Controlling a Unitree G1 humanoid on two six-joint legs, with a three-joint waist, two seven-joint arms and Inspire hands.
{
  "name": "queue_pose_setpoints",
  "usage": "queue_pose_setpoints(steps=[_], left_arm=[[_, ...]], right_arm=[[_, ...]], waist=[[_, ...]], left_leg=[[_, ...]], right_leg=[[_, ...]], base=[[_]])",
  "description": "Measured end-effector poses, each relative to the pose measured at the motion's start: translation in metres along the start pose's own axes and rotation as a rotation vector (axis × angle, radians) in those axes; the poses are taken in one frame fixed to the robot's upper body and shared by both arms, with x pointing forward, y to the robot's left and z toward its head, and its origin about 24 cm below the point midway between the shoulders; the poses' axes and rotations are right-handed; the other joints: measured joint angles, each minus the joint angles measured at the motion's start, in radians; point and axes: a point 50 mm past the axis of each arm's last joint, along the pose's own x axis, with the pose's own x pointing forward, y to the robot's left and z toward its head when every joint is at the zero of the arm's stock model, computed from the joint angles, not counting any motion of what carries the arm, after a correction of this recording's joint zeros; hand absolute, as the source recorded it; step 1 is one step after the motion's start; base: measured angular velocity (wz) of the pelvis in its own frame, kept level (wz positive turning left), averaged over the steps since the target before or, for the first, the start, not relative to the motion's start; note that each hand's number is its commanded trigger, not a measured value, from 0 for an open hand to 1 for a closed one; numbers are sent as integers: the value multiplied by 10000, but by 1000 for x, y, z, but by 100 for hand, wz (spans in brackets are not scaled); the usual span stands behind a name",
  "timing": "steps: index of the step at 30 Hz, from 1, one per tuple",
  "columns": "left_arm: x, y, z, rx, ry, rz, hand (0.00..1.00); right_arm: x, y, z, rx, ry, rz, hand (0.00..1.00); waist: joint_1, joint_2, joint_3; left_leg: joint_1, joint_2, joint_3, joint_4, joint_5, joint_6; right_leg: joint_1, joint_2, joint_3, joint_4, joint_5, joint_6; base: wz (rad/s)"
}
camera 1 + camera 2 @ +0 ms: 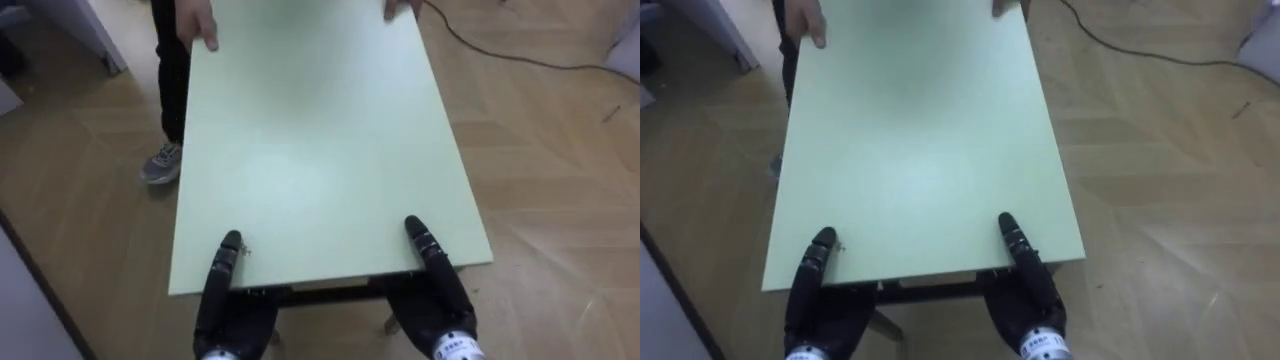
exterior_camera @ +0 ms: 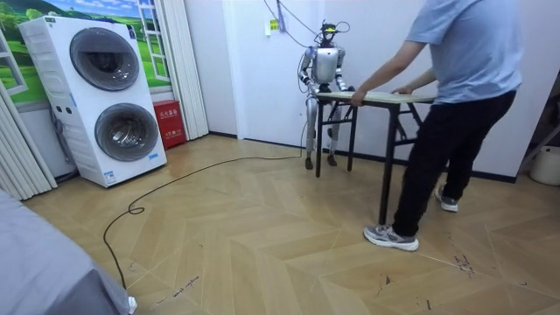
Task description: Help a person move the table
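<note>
A pale green table point(image 1: 320, 150) stretches away from me. My left hand point(image 1: 225, 290) and right hand point(image 1: 440, 290) clamp its near edge, each with the thumb on top and the rest of the hand under the board. At the far end a person point(image 2: 455, 105) holds the two corners with a hand point(image 1: 200, 30) on each side. In the room view I stand close to the white wall behind the table point(image 2: 385, 96), and the person leans over the opposite end.
A dark cable point(image 1: 500, 50) runs over the wood floor to the right of the table. The person's shoe point(image 1: 160, 163) is by the table's left side. Stacked washing machines point(image 2: 114, 96) and a red box point(image 2: 169, 122) stand along the room view's left.
</note>
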Motion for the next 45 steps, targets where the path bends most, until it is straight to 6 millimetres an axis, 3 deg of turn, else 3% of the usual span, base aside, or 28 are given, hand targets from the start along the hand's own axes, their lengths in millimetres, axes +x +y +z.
queue_pose_setpoints(steps=[1, 3, 4, 5, 8, 13, 19, 23, 25, 27, 28, 29, 30, 31, 32, 34, 40, 45], left_arm=[[0, -1, 0, 1, 3, -39, 100], [1, -3, 1, 69, 23, -113, 100], [2, -4, 1, 115, 28, -159, 100], [2, -4, 1, 137, 32, -177, 100], [1, -4, 1, 142, -14, -169, 100], [1, -4, 1, 120, -81, -176, 100], [0, -5, -2, 26, -202, -179, 100], [-1, -3, -3, -117, -175, -3, 100], [-1, -2, -5, -138, -146, 110, 100], [-1, -2, -6, -125, -92, 199, 100], [-2, -1, -5, -47, -52, 233, 100], [-2, -1, -5, -12, -30, 239, 100], [-2, -1, -5, -13, -34, 241, 100], [-2, -1, -4, 13, -51, 271, 100], [-2, 0, -6, 5, 23, 359, 100], [-3, 1, -6, 94, 22, 407, 100], [-5, 4, -4, 148, -29, 579, 100], [-5, 5, -2, 194, -5, 631, 100]], right_arm=[[0, 0, 0, 0, -20, 3, 100], [0, 1, 0, 59, -67, 26, 100], [1, 1, 0, 104, -84, 46, 100], [1, 1, 0, 119, -101, 46, 100], [1, 2, 1, 54, -91, 66, 100], [2, 3, 0, 39, -82, 113, 100], [4, 5, 2, -65, -18, 183, 100], [4, 4, 2, -138, 13, 40, 100], [3, 2, 2, -158, 15, -85, 100], [1, -1, 2, -122, -14, -231, 100], [-1, -2, 1, -49, -20, -306, 100], [-1, -2, 0, -6, -10, -315, 100], [-1, -2, 0, 8, -2, -320, 100], [-2, -3, -1, 33, 10, -356, 100], [-3, -5, 0, 39, -14, -448, 100], [-3, -6, 0, 112, -45, -486, 100], [-5, -7, -2, 110, 63, -669, 100], [-5, -7, -5, 198, 102, -680, 100]], waist=[[-216, -8, -6], [-520, -17, -12], [-679, -41, -22], [-697, -40, -22], [-547, -11, -22], [-257, 29, -28], [215, 71, -20], [391, 73, -19], [368, 116, -11], [70, 125, -12], [-131, 118, -11], [-225, 135, -4], [-267, 137, -2], [-416, 128, -6], [-544, 177, -12], [-472, 211, -34], [-353, 142, -11], [-314, -141, 18]], left_leg=[[-208, 23, 129, 99, 72, 1], [-454, 207, 983, 145, 261, 59], [-575, 384, 1887, 110, 409, 130], [-615, 465, 2316, 106, 483, 181], [-703, 409, 2313, 121, 564, 190], [-903, 407, 2536, 114, 743, 263], [-1071, 233, 2537, 171, 866, 460], [-1070, -79, 2476, 199, 846, 703], [-1082, -288, 2136, 298, 738, 798], [-1072, -527, 1559, 457, 712, 938], [-1078, -727, 1180, 587, 683, 1029], [-1116, -877, 956, 686, 620, 1150], [-1119, -966, 863, 702, 614, 1193], [-1120, -1152, 790, 732, 711, 1260], [-1075, -1295, 675, 788, 716, 1275], [-1039, -1298, 804, 636, 769, 1271], [-430, -1291, 587, -172, 939, 1385], [-161, -1281, 559, -572, 955, 1414]], right_leg=[[79, -40, -173, 1, -26, 43], [208, -88, -495, -30, -32, 52], [303, -107, -577, -113, -34, 55], [412, -113, -655, -169, -69, 112], [629, -142, -847, -346, -203, 214], [686, -236, -1314, -327, -282, 193], [692, -438, -1536, -183, -348, 285], [434, -928, -1601, 794, -640, 551], [325, -1128, -1566, 1459, -716, 616], [22, -1363, -1281, 2512, -787, 545], [-186, -1336, -655, 2880, -995, 460], [-498, -1073, 38, 2708, -1274, 319], [-682, -984, 277, 2534, -1290, 291], [-1081, -814, 703, 2148, -1195, 311], [-1270, -634, 1083, 2042, -725, 351], [-1166, -602, 1090, 1827, -725, 392], [-203, -442, 1105, 480, -281, 472], [262, -373, 1181, -201, -53, 525]], base=[[128], [132], [110], [97], [56], [37], [25], [26], [41], [83], [90], [76], [65], [71], [75], [31], [4], [7]])
